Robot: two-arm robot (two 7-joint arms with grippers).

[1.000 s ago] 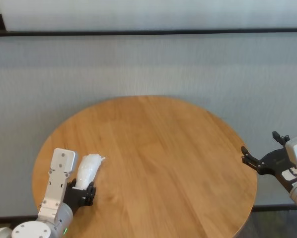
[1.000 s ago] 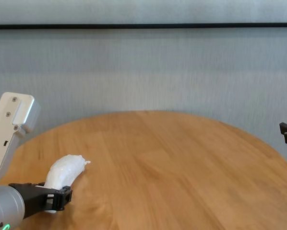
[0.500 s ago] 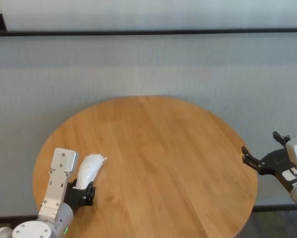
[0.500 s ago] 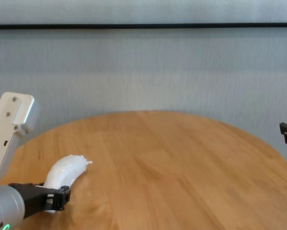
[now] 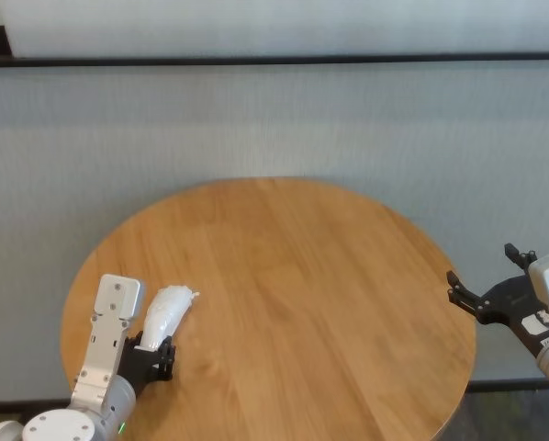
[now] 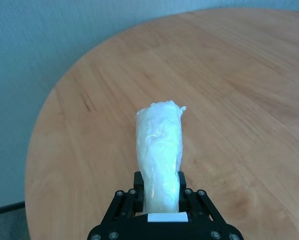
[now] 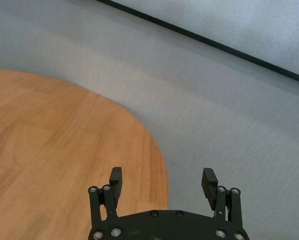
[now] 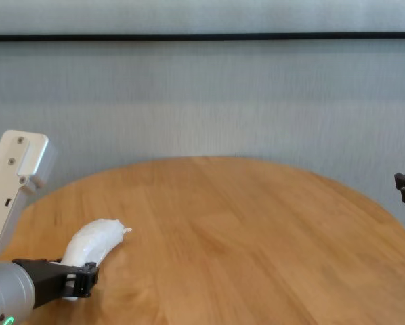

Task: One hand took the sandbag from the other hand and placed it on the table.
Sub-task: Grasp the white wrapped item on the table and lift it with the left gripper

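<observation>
Left hand (image 6: 162, 210) is pinching the sandbag's (image 6: 159, 150) near end, the pouch sticking out ahead of it, low over the surface (image 5: 293, 276). For a clean pass it should be lifting the bag clear and presenting its free, twisted tip. Right hand (image 7: 162, 181) is waiting spread, well apart at the far rim; nothing is blocking the way
</observation>
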